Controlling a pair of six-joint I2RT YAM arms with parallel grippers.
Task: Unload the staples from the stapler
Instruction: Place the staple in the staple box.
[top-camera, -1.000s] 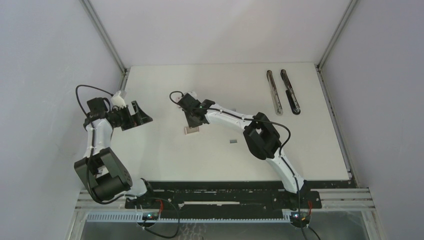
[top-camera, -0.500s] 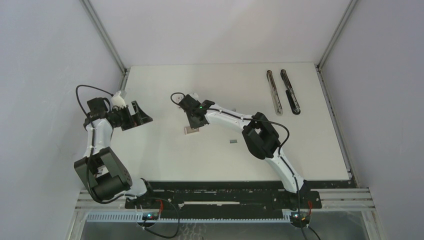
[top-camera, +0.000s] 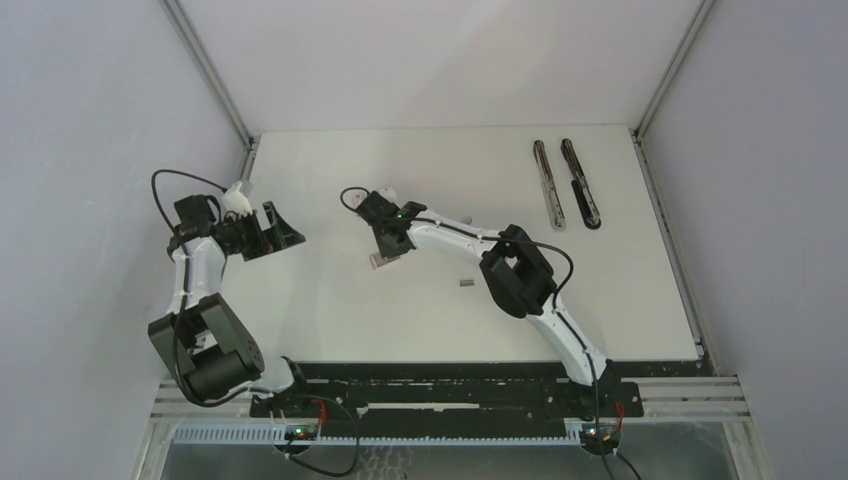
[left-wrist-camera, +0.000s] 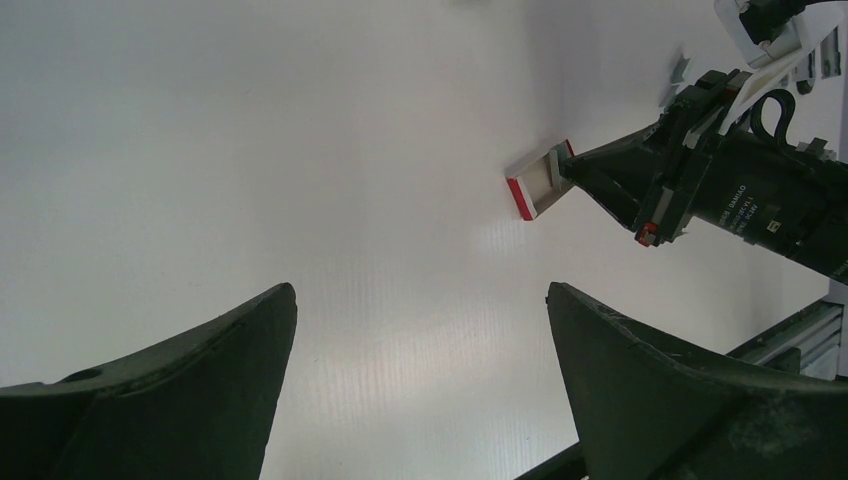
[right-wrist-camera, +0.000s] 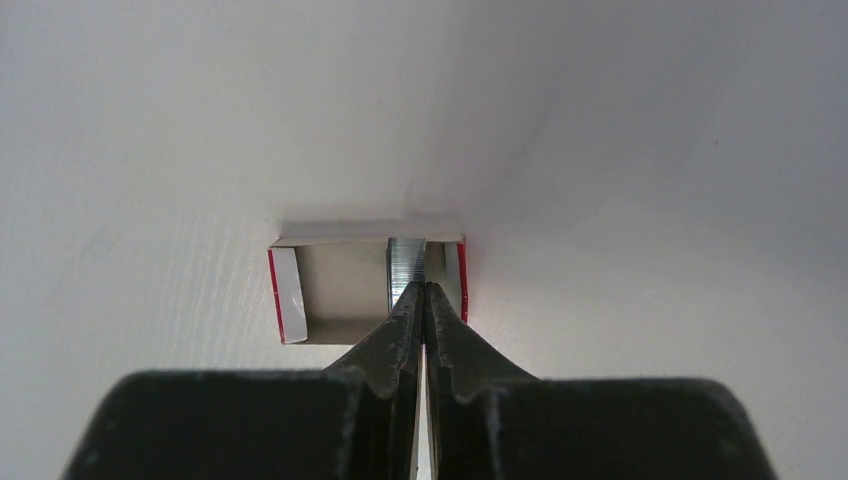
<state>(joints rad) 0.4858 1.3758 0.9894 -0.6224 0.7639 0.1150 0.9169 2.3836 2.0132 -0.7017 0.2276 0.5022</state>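
The stapler (top-camera: 580, 183) lies swung open at the back right, its two long halves (top-camera: 547, 185) side by side. A small open red-and-white box (right-wrist-camera: 340, 290) sits left of mid-table (top-camera: 378, 260). A grey strip of staples (right-wrist-camera: 404, 262) lies inside it. My right gripper (right-wrist-camera: 424, 287) is shut, its tips pressed together against the near end of that strip, with nothing visible between them. Another short strip of staples (top-camera: 466, 283) lies loose on the table. My left gripper (left-wrist-camera: 420, 290) hangs open and empty at the far left (top-camera: 285, 228), facing the box (left-wrist-camera: 535, 185).
Metal frame rails (top-camera: 660, 190) run along the table's left and right edges. The right arm (top-camera: 520, 270) stretches diagonally across the middle of the white table (top-camera: 450, 160).
My right gripper has edged slightly left, and the box has shifted and tilted a little with it. The left arm has not moved.
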